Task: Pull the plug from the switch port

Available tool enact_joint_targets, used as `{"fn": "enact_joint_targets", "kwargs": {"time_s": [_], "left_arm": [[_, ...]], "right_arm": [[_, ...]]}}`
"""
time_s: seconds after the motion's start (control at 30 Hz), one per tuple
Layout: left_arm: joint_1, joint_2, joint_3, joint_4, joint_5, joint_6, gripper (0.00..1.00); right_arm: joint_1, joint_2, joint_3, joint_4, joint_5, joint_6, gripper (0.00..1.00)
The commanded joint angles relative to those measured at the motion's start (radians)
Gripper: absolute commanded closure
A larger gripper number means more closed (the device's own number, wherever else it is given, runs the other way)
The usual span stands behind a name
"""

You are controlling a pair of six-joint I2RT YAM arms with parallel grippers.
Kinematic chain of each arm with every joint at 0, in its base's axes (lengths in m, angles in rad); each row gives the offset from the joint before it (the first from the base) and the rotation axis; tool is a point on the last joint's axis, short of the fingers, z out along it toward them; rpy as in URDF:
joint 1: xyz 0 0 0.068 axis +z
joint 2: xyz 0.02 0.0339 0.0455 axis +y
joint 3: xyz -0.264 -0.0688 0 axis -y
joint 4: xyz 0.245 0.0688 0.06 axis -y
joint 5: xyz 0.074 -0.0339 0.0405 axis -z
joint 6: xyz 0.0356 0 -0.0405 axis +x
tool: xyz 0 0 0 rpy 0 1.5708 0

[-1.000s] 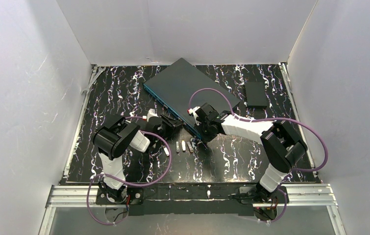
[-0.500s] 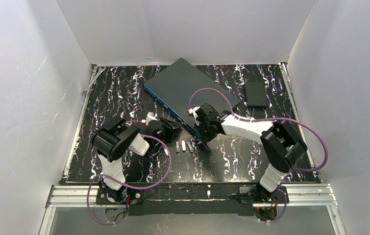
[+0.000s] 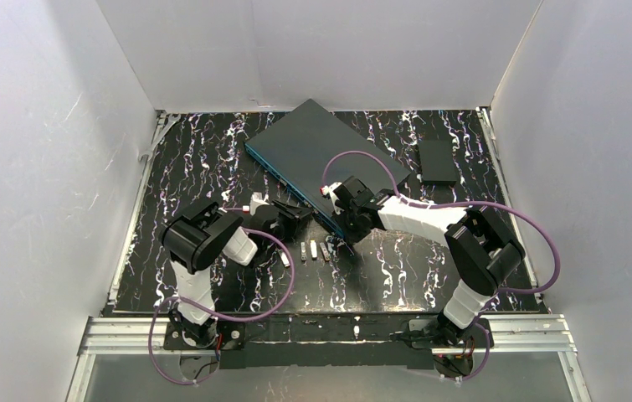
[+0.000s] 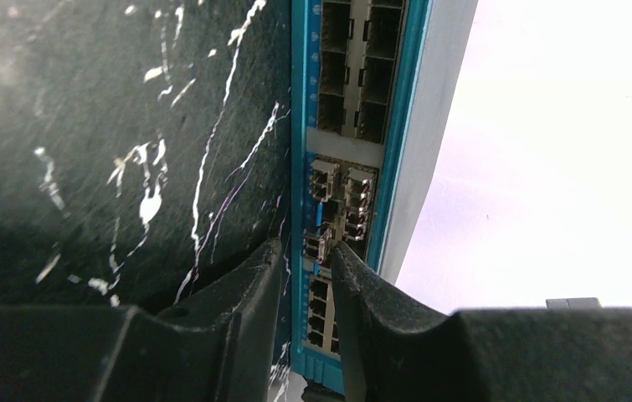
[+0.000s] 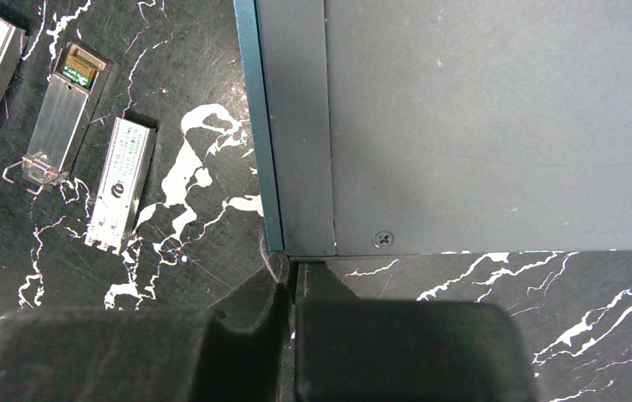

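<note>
The switch (image 3: 322,151) is a flat dark grey box lying at an angle at the back middle, its teal port edge (image 3: 289,188) facing the left arm. In the left wrist view the teal edge (image 4: 300,167) shows rows of ports with several metal plugs seated in them. One plug (image 4: 319,243) sits between my left gripper's fingertips. My left gripper (image 4: 306,244) (image 3: 294,213) is narrowly open around it; the right finger touches it, and a gap remains at the left finger. My right gripper (image 5: 295,276) (image 3: 348,232) is shut and empty, pressed against the switch's near corner (image 5: 295,234).
Four loose metal plug modules (image 5: 120,180) (image 3: 316,249) lie on the black marbled mat in front of the switch. A small black box (image 3: 439,161) lies at the back right. White walls enclose the table on three sides.
The left gripper has closed slightly at the teal port edge. The right arm and the switch have not moved.
</note>
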Motion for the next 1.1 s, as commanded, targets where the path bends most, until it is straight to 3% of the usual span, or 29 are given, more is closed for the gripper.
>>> {"fn": "enact_joint_targets", "kwargs": {"time_s": [0.0,0.43,0.53,0.67,1.07], "left_arm": [[0.005,0.061,0.026,-0.12,-0.004,0.052,0.72],[0.005,0.09,0.041,-0.155,-0.027,-0.009,0.77],[0.006,0.093,0.046,-0.154,-0.042,-0.019,0.83],[0.008,0.095,0.052,-0.154,-0.042,-0.02,0.99],[0.008,0.038,-0.026,-0.154,-0.059,-0.014,1.0]], "right_arm": [[0.005,0.061,-0.018,0.008,-0.109,0.067,0.99],[0.005,0.063,-0.015,0.006,-0.109,0.065,0.99],[0.004,0.065,-0.015,0.005,-0.111,0.065,0.99],[0.005,0.064,-0.014,0.004,-0.109,0.065,0.99],[0.005,0.067,-0.013,0.005,-0.109,0.063,0.99]]}}
